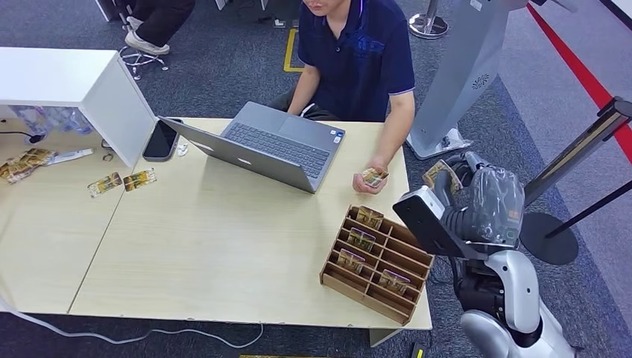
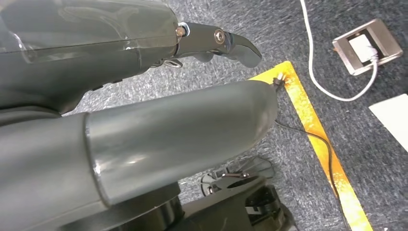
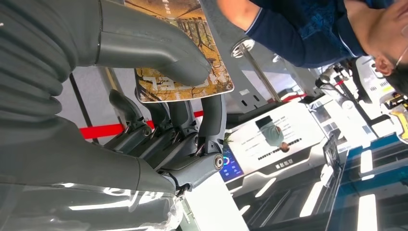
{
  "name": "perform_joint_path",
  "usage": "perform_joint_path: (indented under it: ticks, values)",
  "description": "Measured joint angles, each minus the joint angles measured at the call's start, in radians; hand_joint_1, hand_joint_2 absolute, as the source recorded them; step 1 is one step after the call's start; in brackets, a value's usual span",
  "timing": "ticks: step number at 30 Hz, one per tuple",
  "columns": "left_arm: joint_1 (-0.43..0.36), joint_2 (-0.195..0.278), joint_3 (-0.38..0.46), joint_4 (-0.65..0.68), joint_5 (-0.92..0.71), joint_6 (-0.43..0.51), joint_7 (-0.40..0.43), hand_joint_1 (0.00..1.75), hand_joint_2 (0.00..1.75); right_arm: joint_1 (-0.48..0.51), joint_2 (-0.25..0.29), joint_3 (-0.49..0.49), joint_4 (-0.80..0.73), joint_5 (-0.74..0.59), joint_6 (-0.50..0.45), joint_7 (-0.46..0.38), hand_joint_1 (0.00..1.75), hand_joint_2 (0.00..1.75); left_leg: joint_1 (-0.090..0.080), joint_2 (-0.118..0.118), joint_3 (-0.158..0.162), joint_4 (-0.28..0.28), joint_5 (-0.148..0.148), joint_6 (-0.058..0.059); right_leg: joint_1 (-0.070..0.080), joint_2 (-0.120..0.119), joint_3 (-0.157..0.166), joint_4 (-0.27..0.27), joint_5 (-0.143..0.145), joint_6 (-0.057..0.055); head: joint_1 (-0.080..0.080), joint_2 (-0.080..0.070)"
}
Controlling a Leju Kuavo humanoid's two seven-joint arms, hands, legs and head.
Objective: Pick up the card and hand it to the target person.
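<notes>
The right hand (image 3: 159,96) pinches the card (image 3: 180,57) between thumb and fingers, raised just beside the seated person (image 1: 358,60); pickup looks done, handover remains. The left hand (image 2: 144,96) holds nothing

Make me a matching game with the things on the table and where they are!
Things:
1. laptop
2. phone
3. card
4. cardboard organizer

Places:
A. held in the robot's right hand
B. at the table's near right corner, cards in its slots
C. open in front of the seated person
D. lying beside the white box, left of the laptop

Pairs: 1-C, 2-D, 3-A, 4-B
</notes>
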Motion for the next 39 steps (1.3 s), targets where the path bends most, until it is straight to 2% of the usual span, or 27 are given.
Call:
perform_joint_path:
  ticks: [5,16,27,39]
  values:
    - [-0.012,-0.003,-0.014,0.000,-0.014,-0.003,0.011,0.00,0.00,-0.036,0.020,0.009,0.074,-0.020,-0.028,-0.029,1.54,1.75,0.000,0.000,0.000,0.000,0.000,0.000,0.000,0.000,0.000,0.000,0.000,0.000,0.000,0.000]
    - [-0.017,-0.004,-0.021,0.000,-0.019,-0.004,0.014,0.00,0.00,-0.061,0.050,0.019,0.153,-0.020,-0.042,-0.037,1.51,1.75,0.000,0.000,0.000,0.000,0.000,0.000,0.000,0.000,0.000,0.000,0.000,0.000,0.000,0.000]
    - [-0.024,-0.005,-0.040,0.000,-0.033,-0.010,0.023,0.00,0.00,-0.086,0.100,0.039,0.259,-0.037,-0.145,-0.096,1.47,1.75,0.000,0.000,0.000,0.000,0.000,0.000,0.000,0.000,0.000,0.000,0.000,0.000,0.000,0.000]
    - [-0.024,-0.006,-0.040,0.000,-0.036,-0.013,0.024,0.00,0.00,-0.087,0.138,0.062,0.352,-0.051,-0.183,-0.126,1.43,1.75,0.000,0.000,0.000,0.000,0.000,0.000,0.000,0.000,0.000,0.000,0.000,0.000,0.000,0.000]
